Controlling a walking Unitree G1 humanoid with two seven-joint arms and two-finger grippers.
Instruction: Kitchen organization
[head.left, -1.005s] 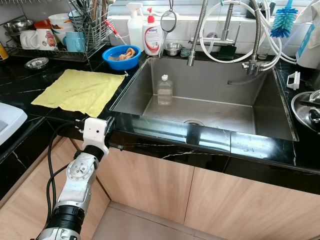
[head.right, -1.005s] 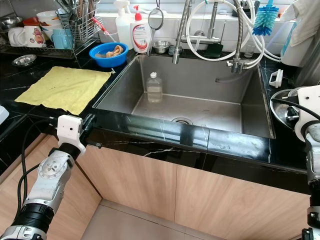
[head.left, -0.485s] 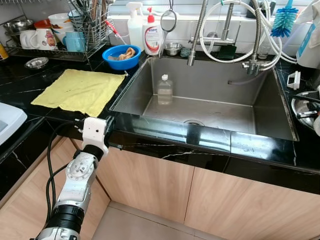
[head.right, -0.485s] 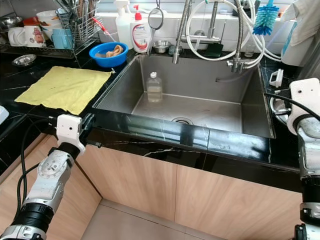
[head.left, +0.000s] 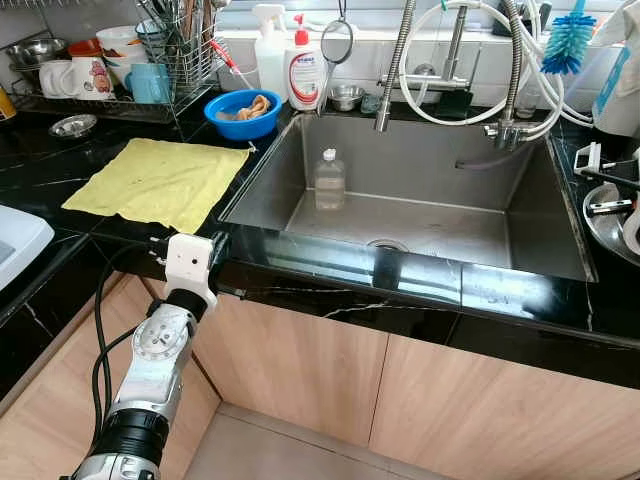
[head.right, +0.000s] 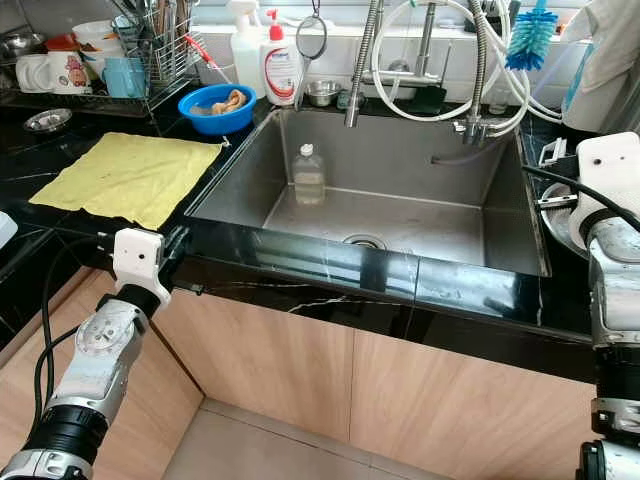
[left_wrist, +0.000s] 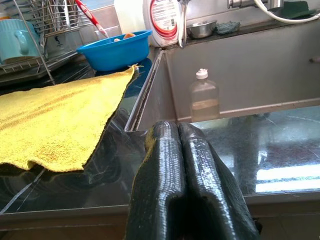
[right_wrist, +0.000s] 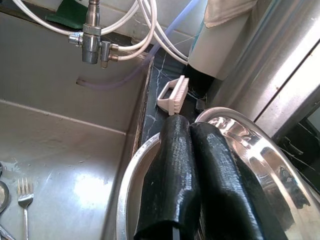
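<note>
- The right gripper (right_wrist: 200, 185), its two black fingers pressed together and holding nothing, hangs directly over the round polished steel bowl (right_wrist: 260, 165) that sits on the black marble surface (head.right: 480, 290) at the right-hand end of the sink.
- Of the two arms, the right is plainly the nearer to that bowl; it lies straight under the fingertips, with its rim curving round on both sides of them.
- Just past the bowl, toward the back wall, a small white scrubbing brush (right_wrist: 172, 95) lies on the same surface, near the fingertips but apart from them.
- The left gripper (left_wrist: 182, 175) is likewise closed and empty, held low against the front edge of the surface, beside the near corner of the spread yellow cloth (head.left: 155, 180).
- From the left gripper, the clear plastic bottle with a white cap (head.left: 329, 180) stands upright in the stainless steel sink (head.left: 500, 230), ahead and to the right, well apart.
- My judgement: the next move belongs to the right arm, which would need to part its fingers before it could grip the bowl's rim.
</note>
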